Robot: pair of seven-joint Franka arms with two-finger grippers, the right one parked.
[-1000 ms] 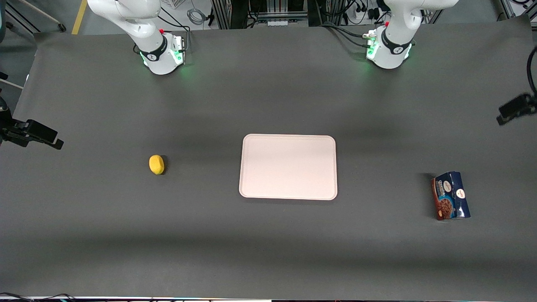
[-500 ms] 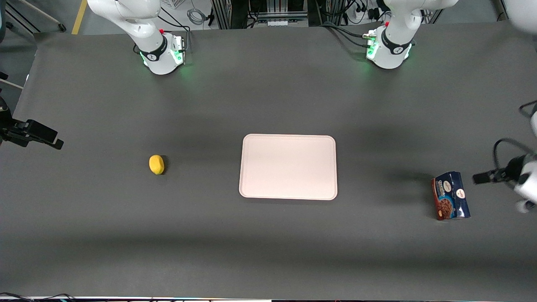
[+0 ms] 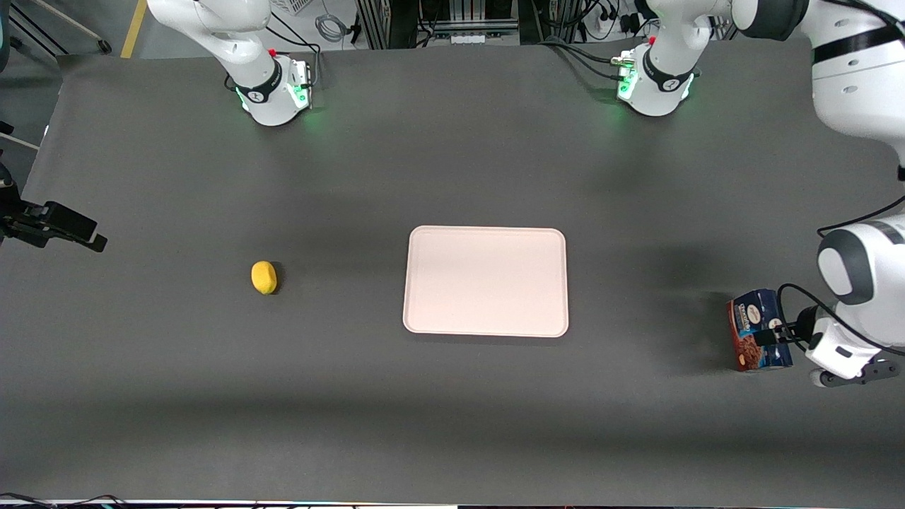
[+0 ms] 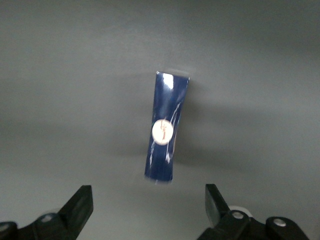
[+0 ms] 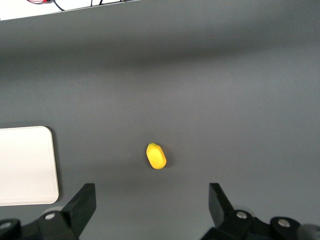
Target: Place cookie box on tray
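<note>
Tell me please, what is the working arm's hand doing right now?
Hand: open, holding nothing, above the cookie box, not touching it.

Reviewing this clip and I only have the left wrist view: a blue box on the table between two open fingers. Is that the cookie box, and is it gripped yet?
Observer: Yes, but it is not gripped yet. The front view shows the chocolate-cookie picture on the cookie box. The gripper is over the box's edge; the wrist view shows its fingers wide apart, clear of the box.
Operator: Where is the tray?
Observer: The tray lies mid-table, toward the parked arm's end from the box, with nothing on it.
Operator: Anything else on the table?
Observer: A yellow lump, still nearer the parked arm's end, apart from the tray.
</note>
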